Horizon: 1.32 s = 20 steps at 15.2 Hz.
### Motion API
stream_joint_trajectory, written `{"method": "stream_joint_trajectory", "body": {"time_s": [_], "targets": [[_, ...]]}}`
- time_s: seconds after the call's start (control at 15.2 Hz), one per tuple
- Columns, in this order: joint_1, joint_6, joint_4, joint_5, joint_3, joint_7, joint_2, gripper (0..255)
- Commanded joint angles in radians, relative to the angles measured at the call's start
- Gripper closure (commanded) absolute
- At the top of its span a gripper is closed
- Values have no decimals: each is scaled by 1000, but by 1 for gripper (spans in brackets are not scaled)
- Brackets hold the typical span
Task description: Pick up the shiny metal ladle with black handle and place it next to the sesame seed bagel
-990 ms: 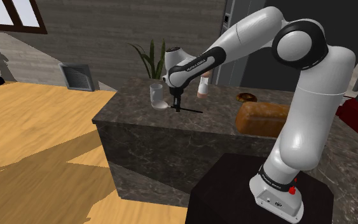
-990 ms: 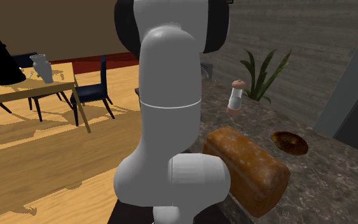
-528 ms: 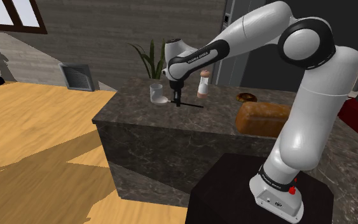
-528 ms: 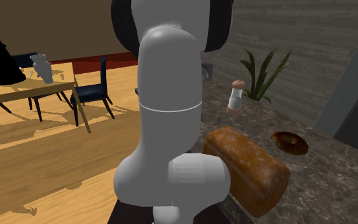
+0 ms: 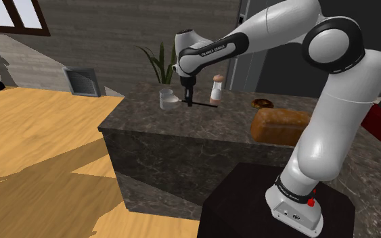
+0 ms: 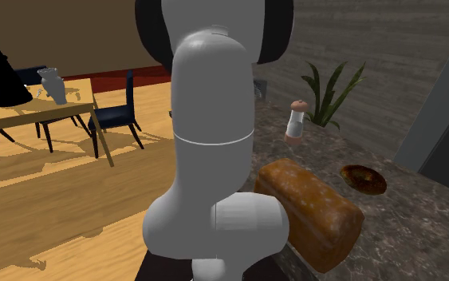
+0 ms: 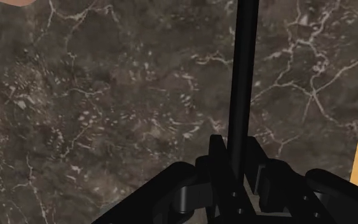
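My black gripper is shut on the thin black handle of the ladle, holding it a little above the dark marble counter. The pale metal bowl hangs toward the shoulder view's left and the handle sticks out to the right. In the wrist view the fingers of the gripper clasp the ladle handle, which runs straight away from them over the marble. The brown bagel lies flat further along the counter, well apart from the gripper.
A brown bread loaf lies just in front of the bagel. A small white and pink shaker stands between ladle and bagel. A leafy plant grows behind the counter's far end. Wood floor lies beyond the counter edge.
The gripper has risen and drifted slightly toward the back of the counter, carrying the ladle up off the marble. Bagel, loaf and shaker have not moved.
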State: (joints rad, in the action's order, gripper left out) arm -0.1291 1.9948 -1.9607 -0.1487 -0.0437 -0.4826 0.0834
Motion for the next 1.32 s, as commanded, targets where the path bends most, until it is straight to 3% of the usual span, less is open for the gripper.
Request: {"method": "stream_joint_trajectory", "body": {"time_s": [0.0, 0.66, 1.25], "targets": [[0, -24, 16, 1, 0, -4, -8, 255], [110, 10, -32, -7, -101, -208, -51, 255], [221, 39, 4, 5, -203, -424, -16, 255]]}}
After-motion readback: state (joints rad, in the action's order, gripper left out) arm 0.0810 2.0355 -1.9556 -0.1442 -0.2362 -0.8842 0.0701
